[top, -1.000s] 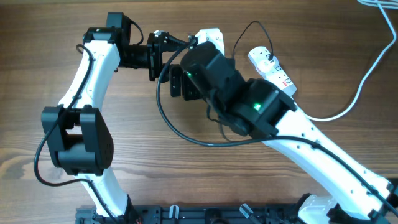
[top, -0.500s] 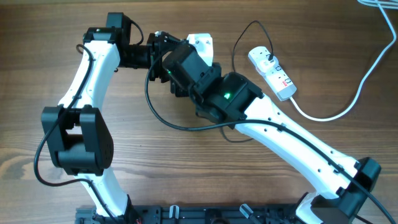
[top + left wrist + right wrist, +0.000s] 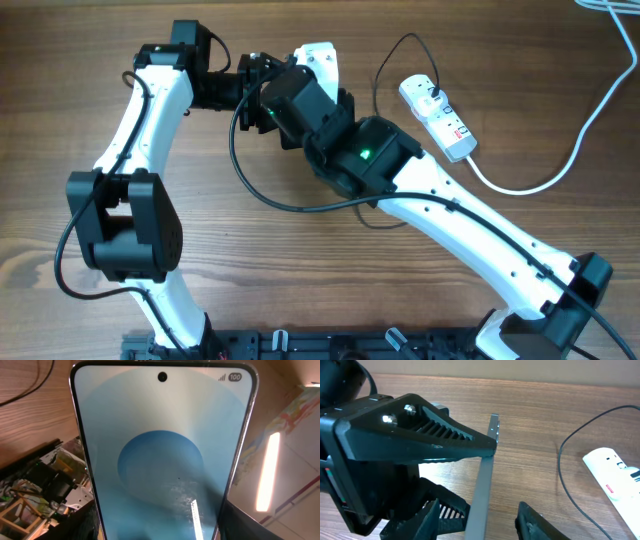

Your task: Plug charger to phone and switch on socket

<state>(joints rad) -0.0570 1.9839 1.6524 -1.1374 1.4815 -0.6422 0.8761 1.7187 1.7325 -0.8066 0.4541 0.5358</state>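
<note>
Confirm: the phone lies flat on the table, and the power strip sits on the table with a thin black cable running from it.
Not the phone: the left gripper holds it up on edge, as the right wrist view shows. The power strip does sit on the table with a thin black cable running from it.
</note>
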